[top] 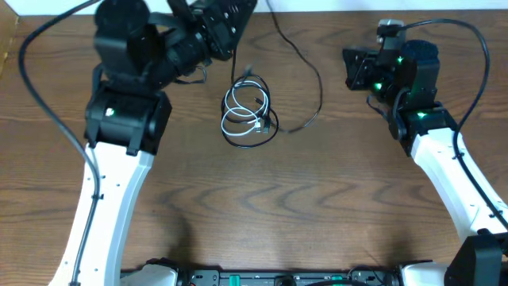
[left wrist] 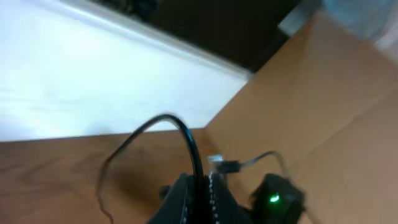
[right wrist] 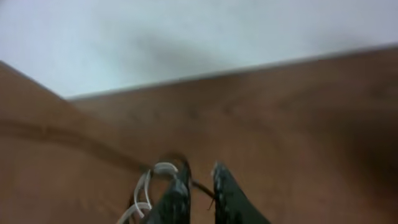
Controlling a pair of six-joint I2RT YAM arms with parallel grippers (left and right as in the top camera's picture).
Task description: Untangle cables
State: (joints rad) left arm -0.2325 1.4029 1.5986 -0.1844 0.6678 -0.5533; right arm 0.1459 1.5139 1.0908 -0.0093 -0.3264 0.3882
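Cables point(top: 248, 111) lie coiled on the bench point(top: 317, 206) ahead of your right pincer point(right wrist: 200, 175), its fingers nearly together on nothing, while your left pincer point(left wrist: 202, 182), clamped on the black cable point(left wrist: 186, 134), holds it raised, likely to draw it off the white loops point(top: 236, 123).

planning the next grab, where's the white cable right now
In the overhead view the white cable lies coiled near the middle of the table, a little toward the far edge, its loops tangled with the black cable.
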